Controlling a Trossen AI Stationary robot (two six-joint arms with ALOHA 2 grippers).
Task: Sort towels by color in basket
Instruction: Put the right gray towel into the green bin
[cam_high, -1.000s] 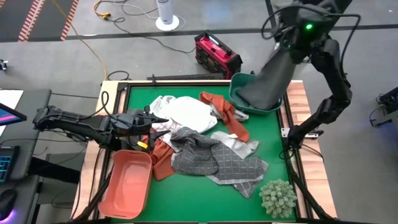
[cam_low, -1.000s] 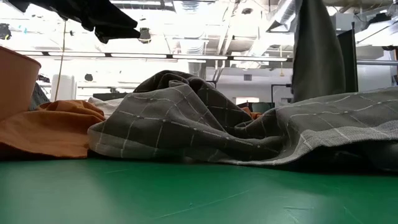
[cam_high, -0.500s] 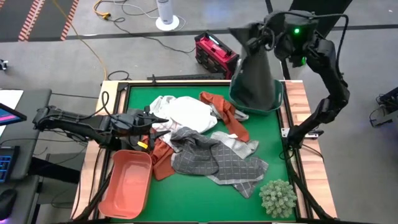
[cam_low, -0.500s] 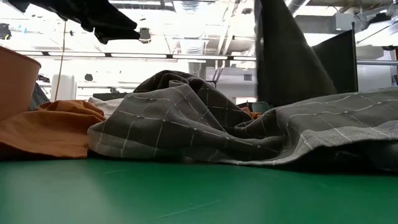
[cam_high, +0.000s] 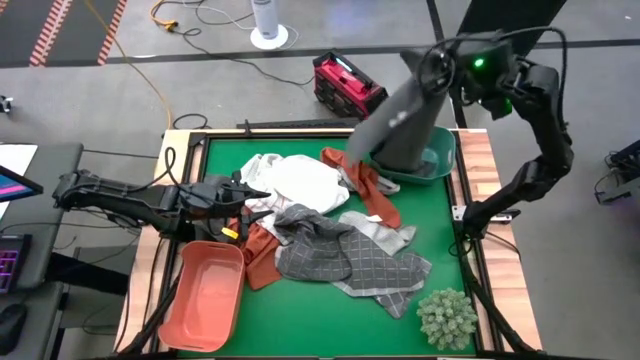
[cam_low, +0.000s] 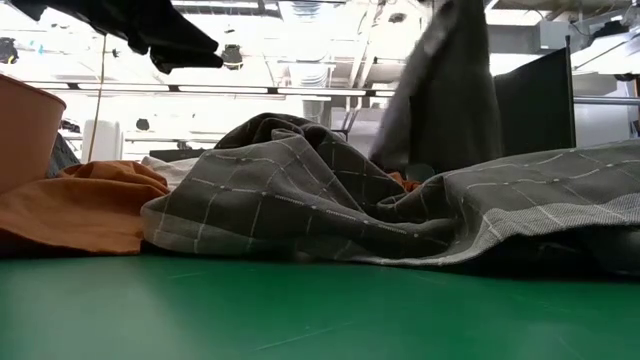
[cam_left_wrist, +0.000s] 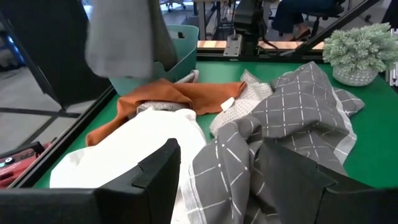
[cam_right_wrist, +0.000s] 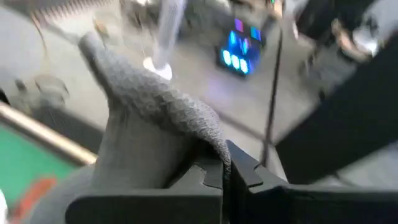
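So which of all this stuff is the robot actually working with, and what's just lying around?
Part of the job:
- plain grey towel, held by the right gripper
- white towel
- rust-orange towel
- grey checked towel
- teal basket
- orange basket

Just lying about:
- spiky green plant ball
- red box on the floor

- No text, label, brand, number or sign can be read in any of the views.
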